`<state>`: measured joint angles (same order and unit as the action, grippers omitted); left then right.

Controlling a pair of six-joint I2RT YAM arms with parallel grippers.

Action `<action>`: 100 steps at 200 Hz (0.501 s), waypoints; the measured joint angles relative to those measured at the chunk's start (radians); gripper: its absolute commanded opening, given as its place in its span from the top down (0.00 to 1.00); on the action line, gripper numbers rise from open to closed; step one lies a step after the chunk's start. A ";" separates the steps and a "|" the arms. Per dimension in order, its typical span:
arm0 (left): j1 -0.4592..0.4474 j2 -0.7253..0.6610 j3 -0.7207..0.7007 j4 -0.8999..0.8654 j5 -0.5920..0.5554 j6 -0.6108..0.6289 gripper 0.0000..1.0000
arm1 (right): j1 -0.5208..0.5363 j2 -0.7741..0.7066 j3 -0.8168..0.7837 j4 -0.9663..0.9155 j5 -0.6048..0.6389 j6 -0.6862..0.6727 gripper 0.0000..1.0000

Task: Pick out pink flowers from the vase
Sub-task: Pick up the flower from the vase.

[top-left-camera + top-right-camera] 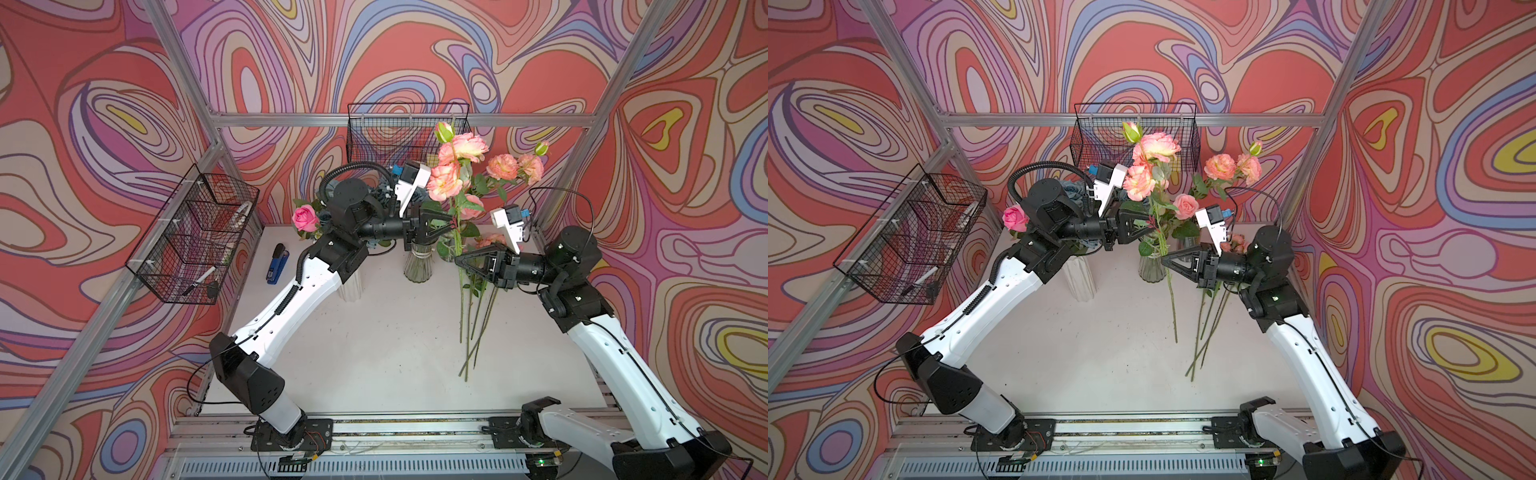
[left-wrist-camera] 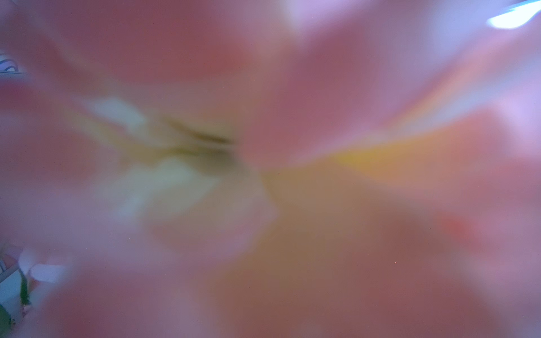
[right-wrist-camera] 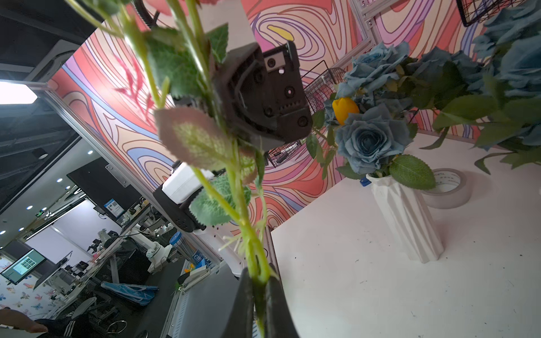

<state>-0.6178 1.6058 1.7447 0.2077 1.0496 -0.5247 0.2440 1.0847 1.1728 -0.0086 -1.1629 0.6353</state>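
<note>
Although print runs round the tape roll (image 3: 448,187) on the counter (image 3: 380,292), it is too small to read. The left arm (image 1: 291,299) and right arm (image 1: 615,365) rise, bend inward and hold their wrists level, tips facing each other. The right fingers (image 3: 276,307) are clenched on the green stem of a pink flower spray (image 1: 444,183), farther from its heads than the left fingers (image 1: 444,225), whose grip cannot be told; the spray stands upright just beside the glass vase (image 1: 417,266), other pink flowers (image 1: 492,240) lying on the counter
</note>
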 measured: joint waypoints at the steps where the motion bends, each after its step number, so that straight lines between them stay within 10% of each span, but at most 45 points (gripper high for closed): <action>1: 0.000 0.000 0.000 0.000 0.000 0.000 0.53 | 0.000 0.000 0.000 -0.002 0.000 -0.002 1.00; 28: 0.004 0.000 -0.003 -0.029 -0.034 0.034 0.28 | 0.002 -0.003 0.024 -0.062 0.049 -0.065 1.00; 100: 0.004 -0.009 -0.074 -0.168 -0.159 0.154 0.18 | 0.005 -0.015 0.070 -0.241 0.229 -0.228 1.00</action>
<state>-0.6136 1.5967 1.6711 0.0395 0.8902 -0.3710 0.2485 1.0695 1.2430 -0.2493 -0.9337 0.4072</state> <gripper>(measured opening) 0.797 0.071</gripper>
